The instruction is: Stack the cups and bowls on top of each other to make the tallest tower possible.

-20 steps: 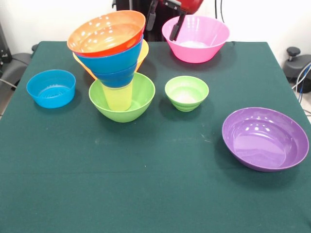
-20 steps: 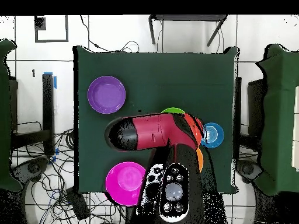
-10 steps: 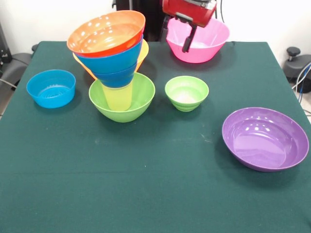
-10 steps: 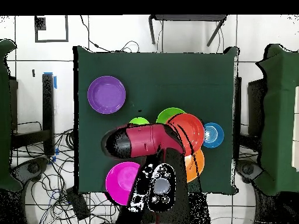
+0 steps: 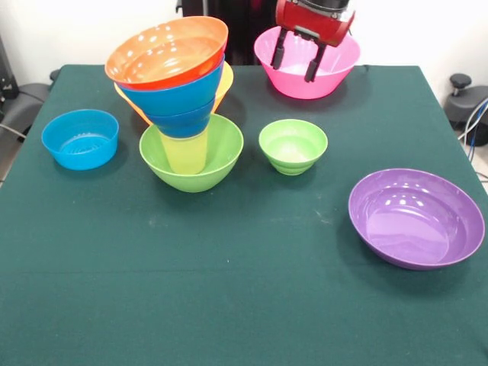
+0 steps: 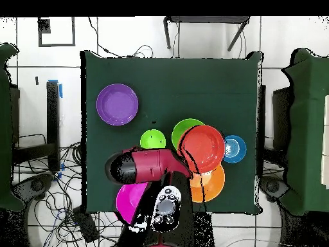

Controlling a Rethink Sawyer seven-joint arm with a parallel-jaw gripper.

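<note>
The tower stands at the back left. A large lime-green bowl (image 5: 217, 156) holds the pale yellow cup (image 5: 184, 155). Blue bowls (image 5: 183, 103) sit on the cup, and a red-orange bowl (image 5: 168, 47) tops them, leaning slightly. From above, the red-orange bowl (image 6: 204, 148) covers most of the large lime-green bowl (image 6: 182, 127). My gripper (image 5: 296, 59) hangs open in front of the pink bowl (image 5: 335, 57) with its two black fingers spread. I cannot tell whether they touch the bowl. In the overhead view the red arm (image 6: 144, 166) hides the gripper and part of the pink bowl (image 6: 128, 201).
An orange bowl (image 5: 223, 82) sits behind the tower. A small light-blue bowl (image 5: 80, 139) is to the tower's left and a small green bowl (image 5: 293, 145) to its right. A wide purple bowl (image 5: 415, 217) lies near the right edge. The overhead view shows the purple bowl (image 6: 117, 104), small green bowl (image 6: 153, 139), light-blue bowl (image 6: 235, 149) and orange bowl (image 6: 211, 183).
The arm swung away from the tower toward the pink bowl, uncovering the small green bowl from above. The gripper moved right, in front of the pink bowl, and both fingers now show spread.
</note>
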